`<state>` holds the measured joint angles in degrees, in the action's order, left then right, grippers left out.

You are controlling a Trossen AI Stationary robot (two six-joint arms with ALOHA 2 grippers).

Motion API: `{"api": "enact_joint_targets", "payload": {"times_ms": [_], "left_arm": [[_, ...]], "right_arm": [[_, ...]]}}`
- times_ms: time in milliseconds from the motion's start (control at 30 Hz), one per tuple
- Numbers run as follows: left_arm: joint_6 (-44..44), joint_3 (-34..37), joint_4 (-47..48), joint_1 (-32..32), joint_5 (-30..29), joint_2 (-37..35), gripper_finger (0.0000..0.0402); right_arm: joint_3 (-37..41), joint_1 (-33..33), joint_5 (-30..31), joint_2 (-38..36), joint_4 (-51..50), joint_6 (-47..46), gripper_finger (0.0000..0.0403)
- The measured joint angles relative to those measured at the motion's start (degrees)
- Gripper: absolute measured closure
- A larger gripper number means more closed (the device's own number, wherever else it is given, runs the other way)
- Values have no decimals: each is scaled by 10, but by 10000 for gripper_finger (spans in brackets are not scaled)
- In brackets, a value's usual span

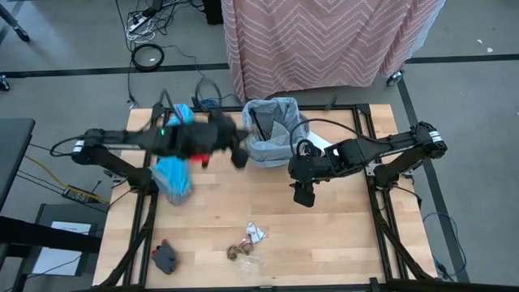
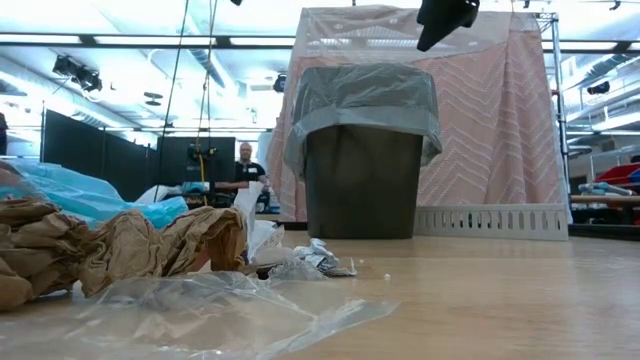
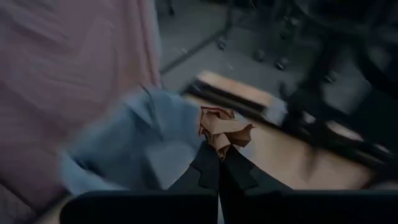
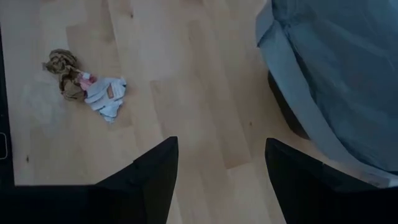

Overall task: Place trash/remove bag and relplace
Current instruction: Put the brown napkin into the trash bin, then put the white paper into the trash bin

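You are early in the job: your left gripper (image 3: 219, 163) is clamped on a crumpled brown paper wad (image 3: 224, 132) just beside the bin's rim, at about nine o'clock of the bin (image 1: 272, 130), whose grey bag (image 2: 360, 98) is not yet removed. More trash (image 1: 247, 243) lies at six o'clock of the bin, and the turquoise replacement bag (image 1: 172, 174) waits at eight o'clock. Your right gripper (image 4: 219, 171) hangs open and empty at four o'clock; nothing blocks the drop.

We see bare table (image 1: 340, 235) between the bin (image 1: 274, 130) at the far edge and the litter (image 1: 247, 243) near the front edge. A blue bag (image 1: 173, 174) crowds the left side.
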<state>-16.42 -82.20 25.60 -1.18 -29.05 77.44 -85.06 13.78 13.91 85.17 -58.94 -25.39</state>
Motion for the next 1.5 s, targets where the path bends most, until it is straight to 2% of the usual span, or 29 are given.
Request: {"api": "enact_joint_targets", "payload": {"times_ms": [200,333,567,700,867,967,1033,1167,1300,1400,1500], "left_arm": [[44,-12,7,122,129,19,401],[60,-12,9,156,221,50,393],[169,-12,11,158,251,102,362],[206,-12,-2,159,303,111,329],[257,-12,-16,170,308,116,285],[178,-12,-24,178,283,116,263],[109,-17,5,178,298,110,257],[116,-48,136,153,384,78,261],[113,-46,285,99,404,35,272],[40,0,290,43,417,-4,274],[-61,62,241,-27,412,-47,274]], "right_arm": [[0,-3,19,0,1,0,174],[0,-5,21,0,1,-23,175],[0,-5,21,0,1,-41,175],[0,-5,17,0,3,-60,175],[0,-5,16,0,17,-76,174],[0,-1,14,0,30,-75,174],[0,4,15,0,43,-62,174],[9,21,14,0,72,-14,174],[52,35,9,0,134,10,173],[110,41,-27,0,234,0,172],[175,43,-51,1,345,-25,172]]}}
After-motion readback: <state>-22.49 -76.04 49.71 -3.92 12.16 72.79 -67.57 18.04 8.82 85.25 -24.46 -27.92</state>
